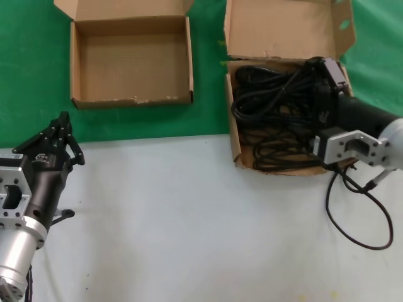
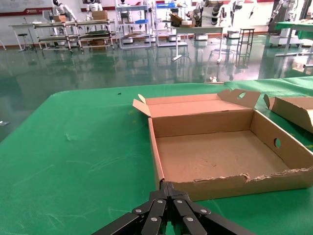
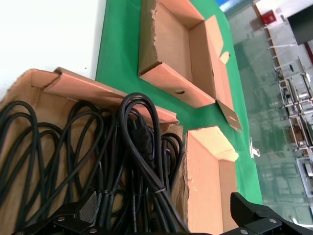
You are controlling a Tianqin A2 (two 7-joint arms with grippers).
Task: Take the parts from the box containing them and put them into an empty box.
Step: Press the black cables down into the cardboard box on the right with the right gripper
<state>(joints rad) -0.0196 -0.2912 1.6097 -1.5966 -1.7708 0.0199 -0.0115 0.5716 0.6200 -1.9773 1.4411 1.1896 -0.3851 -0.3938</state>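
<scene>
Power cords, head view: thin glossy black power cords (image 1: 277,119) wound in long loops fill the bigger cardboard box (image 1: 283,31), which is the landmark here.
Bigger box, head view: brown corrugated card, longer than wide, tall lid flap standing open with small slots near its edge.
Right gripper, head view: right gripper (image 1: 329,78) hovers above the bigger box, over the cords at the side away from the smaller box.
Smaller box, head view: squarish, shallow, bare inside, smaller cardboard box (image 1: 182,63) sits well apart from the bigger box, toward the robot's left; frayed front rim.
Left gripper, head view: left gripper (image 1: 60,126) hangs near the smaller box, on the side away from the bigger box.
Surface, head view: green cloth (image 1: 25,69) under both boxes; white tabletop (image 1: 189,220) nearer the robot.
Left wrist view: black fingers (image 2: 155,215) pressed together, pointing at the smaller box's torn front wall (image 2: 234,183); the bigger box's corner shows beyond it.
Room, left wrist view: shiny green floor (image 2: 98,63), metal shelving behind.
Right wrist view: jaws spread wide, one finger (image 3: 78,213) above the cords, the other finger (image 3: 254,215) outside the bigger box's torn wall; nothing gripped.
</scene>
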